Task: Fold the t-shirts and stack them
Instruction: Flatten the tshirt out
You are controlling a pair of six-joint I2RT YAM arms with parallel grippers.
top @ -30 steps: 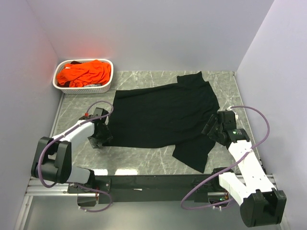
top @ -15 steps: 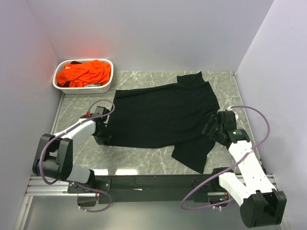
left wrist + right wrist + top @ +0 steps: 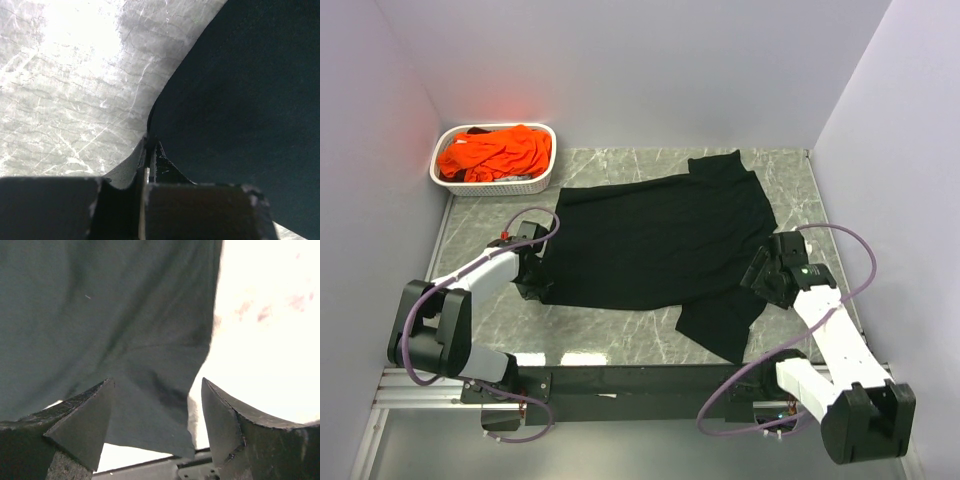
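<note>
The black t-shirt (image 3: 660, 240) lies spread on the desk (image 3: 600, 340), one edge pinched between the closed left jaws, a corner lying below the wide-open, empty right jaws, probably for folding.

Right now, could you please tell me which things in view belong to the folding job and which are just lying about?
Job: black t-shirt, spread out; orange t-shirts, in the white basket; left gripper, shut on its edge; right gripper, open at its other side.
Lying about: white basket; table.
</note>
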